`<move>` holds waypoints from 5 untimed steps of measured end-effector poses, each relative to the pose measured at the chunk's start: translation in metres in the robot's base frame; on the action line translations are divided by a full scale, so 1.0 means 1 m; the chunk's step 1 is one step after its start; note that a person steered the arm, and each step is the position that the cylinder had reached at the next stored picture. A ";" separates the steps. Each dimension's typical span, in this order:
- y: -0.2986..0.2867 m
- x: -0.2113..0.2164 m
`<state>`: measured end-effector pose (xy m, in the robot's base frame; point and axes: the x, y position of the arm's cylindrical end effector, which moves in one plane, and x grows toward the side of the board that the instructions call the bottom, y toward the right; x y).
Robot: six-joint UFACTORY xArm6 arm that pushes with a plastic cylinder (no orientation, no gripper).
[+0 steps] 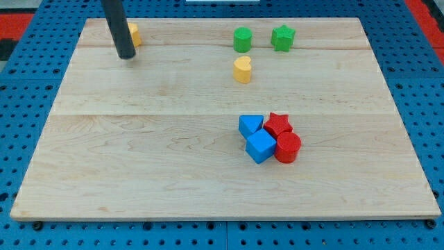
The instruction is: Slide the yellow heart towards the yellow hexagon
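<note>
The yellow heart (242, 69) lies on the wooden board (139, 139) in the upper middle, just below a green cylinder. The yellow hexagon (134, 33) sits near the top left corner, partly hidden behind my rod. My tip (126, 55) rests on the board just below and left of the yellow hexagon, far to the left of the yellow heart.
A green cylinder (242, 39) and a green star (282, 37) stand near the top edge. A cluster lies right of centre: a blue triangle (250, 125), a blue cube (261, 146), a red star (278, 124) and a red cylinder (288, 147).
</note>
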<state>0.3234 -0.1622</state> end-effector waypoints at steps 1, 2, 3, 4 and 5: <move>0.075 0.044; 0.175 0.073; 0.264 0.072; 0.271 0.038; 0.243 0.026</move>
<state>0.3490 0.0810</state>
